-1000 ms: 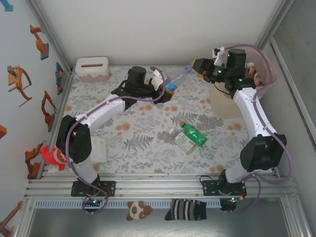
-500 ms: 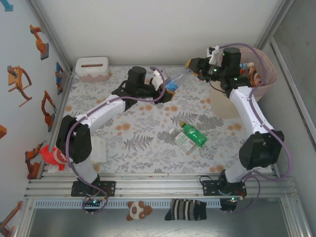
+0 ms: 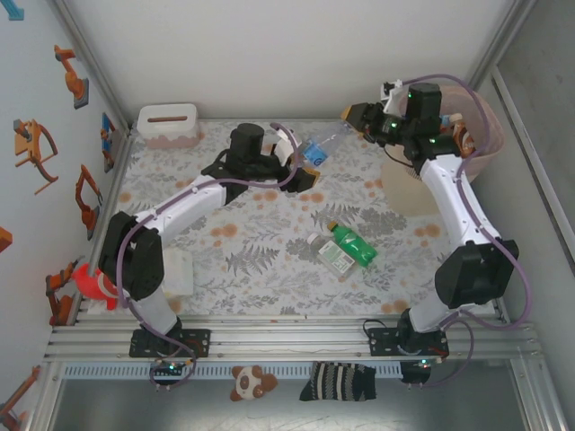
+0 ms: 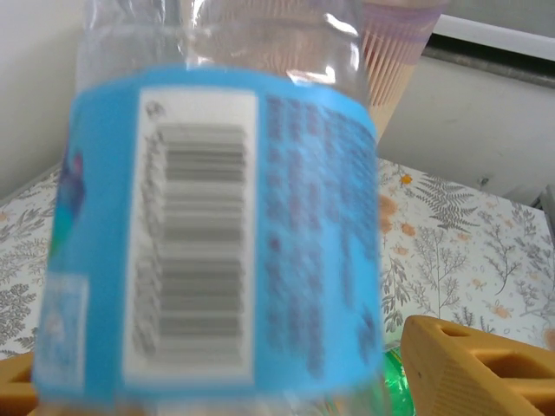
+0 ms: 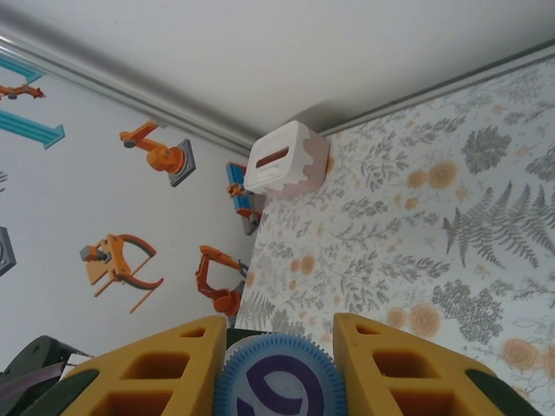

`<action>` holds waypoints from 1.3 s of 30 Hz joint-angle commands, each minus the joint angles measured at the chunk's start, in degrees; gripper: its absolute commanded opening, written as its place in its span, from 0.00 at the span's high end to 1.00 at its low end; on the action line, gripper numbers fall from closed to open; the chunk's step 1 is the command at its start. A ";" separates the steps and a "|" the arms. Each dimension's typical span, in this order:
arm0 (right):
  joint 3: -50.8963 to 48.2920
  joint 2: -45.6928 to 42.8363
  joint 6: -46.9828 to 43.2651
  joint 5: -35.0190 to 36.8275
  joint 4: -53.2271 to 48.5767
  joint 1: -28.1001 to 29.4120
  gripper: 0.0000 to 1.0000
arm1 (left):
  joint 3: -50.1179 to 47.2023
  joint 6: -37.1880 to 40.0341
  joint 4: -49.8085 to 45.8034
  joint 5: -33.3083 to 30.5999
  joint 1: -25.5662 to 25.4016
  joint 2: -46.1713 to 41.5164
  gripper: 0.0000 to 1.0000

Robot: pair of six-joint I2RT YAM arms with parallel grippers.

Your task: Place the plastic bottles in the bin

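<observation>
Far-centre above the worktop (image 3: 269, 242), the clear blue-labelled plastic bottle (image 3: 325, 142), likely light and crushable, is pinched by its stiff blue cap (image 5: 279, 386) in the right pincer (image 3: 357, 117), left pincer (image 3: 301, 166) spread open around its body.

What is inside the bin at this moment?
Inside the bin, the top view shows something orange and white by the rim, probably bottles. The right arm covers much of the opening, so anything else inside is hidden.
</observation>
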 commanded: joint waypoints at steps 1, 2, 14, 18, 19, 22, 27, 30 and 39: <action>3.07 -3.55 -2.62 2.11 -2.42 -3.44 0.78 | -1.21 -0.72 2.56 1.24 0.38 -3.36 0.26; 3.30 -3.90 -2.83 2.22 -2.87 -4.66 0.78 | -1.38 -0.78 2.74 1.25 0.45 -3.58 0.26; 7.46 -9.33 -4.56 1.74 -7.53 -25.28 0.79 | -2.07 -0.91 2.70 1.50 0.57 -4.11 0.25; 7.47 -10.42 -4.18 1.14 -7.65 -31.99 0.79 | -2.23 -0.94 2.47 1.39 0.64 -4.30 0.25; 7.29 -10.54 -4.13 1.16 -7.71 -33.45 0.79 | -2.24 -0.89 2.46 1.38 0.63 -4.33 0.25; 6.26 -10.23 -3.51 1.01 -7.65 -37.28 0.79 | -2.37 -0.95 2.45 1.36 0.64 -4.30 0.25; 5.35 -7.66 -5.25 0.22 -10.34 -38.91 0.79 | -2.13 -1.12 2.46 1.36 0.63 -3.83 0.25; 4.15 -6.74 -7.19 1.31 -12.82 -38.92 0.79 | -2.04 -1.15 2.31 1.38 0.58 -3.77 0.25; -0.27 -4.58 -12.28 3.23 -17.81 -37.78 0.79 | -1.70 -1.30 2.35 1.35 0.60 -3.11 0.26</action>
